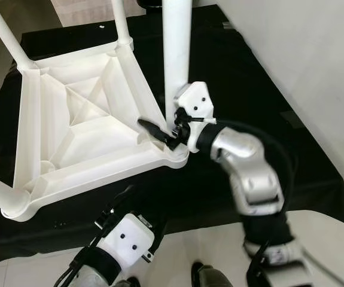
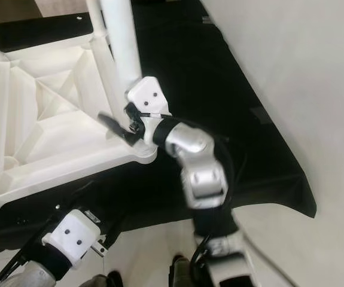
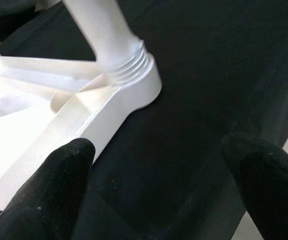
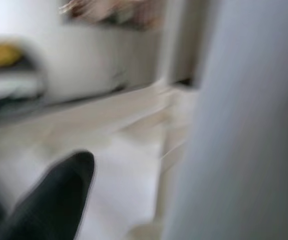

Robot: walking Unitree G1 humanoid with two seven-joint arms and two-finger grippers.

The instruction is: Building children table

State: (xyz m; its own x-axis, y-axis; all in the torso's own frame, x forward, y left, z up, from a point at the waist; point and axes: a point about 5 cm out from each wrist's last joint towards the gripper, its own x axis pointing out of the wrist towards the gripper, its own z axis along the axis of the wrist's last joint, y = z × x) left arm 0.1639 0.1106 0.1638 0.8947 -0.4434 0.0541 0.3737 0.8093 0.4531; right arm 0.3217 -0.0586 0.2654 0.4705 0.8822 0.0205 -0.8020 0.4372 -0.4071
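You're looking down at the white plastic table top (image 1: 82, 125), lying upside down on a black cloth (image 1: 243, 89) with its ribbed underside facing up. Four white legs stand in its corner sockets; the near-right leg (image 1: 177, 54) rises straight toward the camera.

Your right gripper (image 1: 166, 128) sits at the foot of that leg, right at the corner socket (image 1: 174, 156). One black finger (image 1: 151, 127) reaches in over the table's underside on the inner side of the leg, while the white wrist housing (image 1: 194, 104) presses close against the leg's outer side. In the blurred right wrist view the leg runs beside one dark finger (image 4: 58, 195), so its fingers are spread; you cannot tell whether they actually pinch the leg.

Your left gripper (image 3: 159, 190) hangs low at the cloth's near edge with its fingers (image 3: 48, 190) wide apart, holding nothing, pointed at a corner socket (image 3: 133, 82) of the table
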